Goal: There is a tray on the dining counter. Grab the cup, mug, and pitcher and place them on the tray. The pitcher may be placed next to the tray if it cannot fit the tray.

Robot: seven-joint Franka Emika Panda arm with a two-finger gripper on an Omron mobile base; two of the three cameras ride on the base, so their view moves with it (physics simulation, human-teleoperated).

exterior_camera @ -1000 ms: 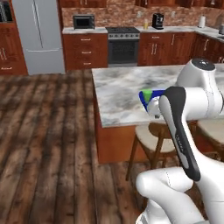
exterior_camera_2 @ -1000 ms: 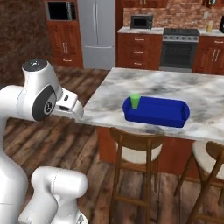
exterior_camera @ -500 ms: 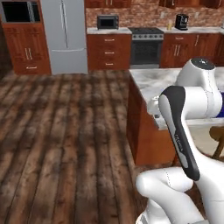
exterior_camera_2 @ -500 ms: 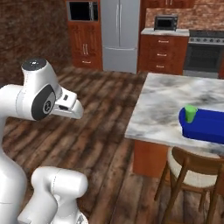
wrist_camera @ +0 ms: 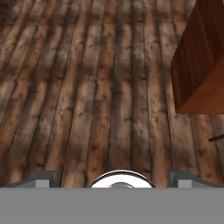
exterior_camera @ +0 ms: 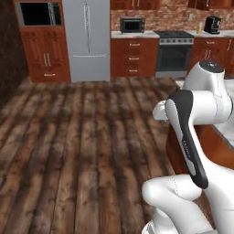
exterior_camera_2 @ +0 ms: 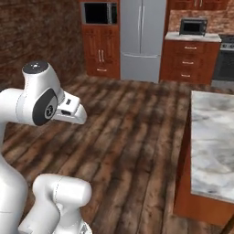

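The gripper hangs over dark wood plank floor, its 2 fingertips set wide apart with nothing between them. Just beyond, at the right of the hand view, stands the reddish wood base of the dining counter; its marble top shows at the right of the right base view. Farther off stand a steel refrigerator, a microwave and a stove.

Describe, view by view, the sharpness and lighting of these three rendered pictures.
Left base view: soft throughout, the refrigerator evenly lit, no glare. Right base view: equally soft, a pale sheen on the dining counter. Hand view: the wood floor blurred, dark streaks along its boards.
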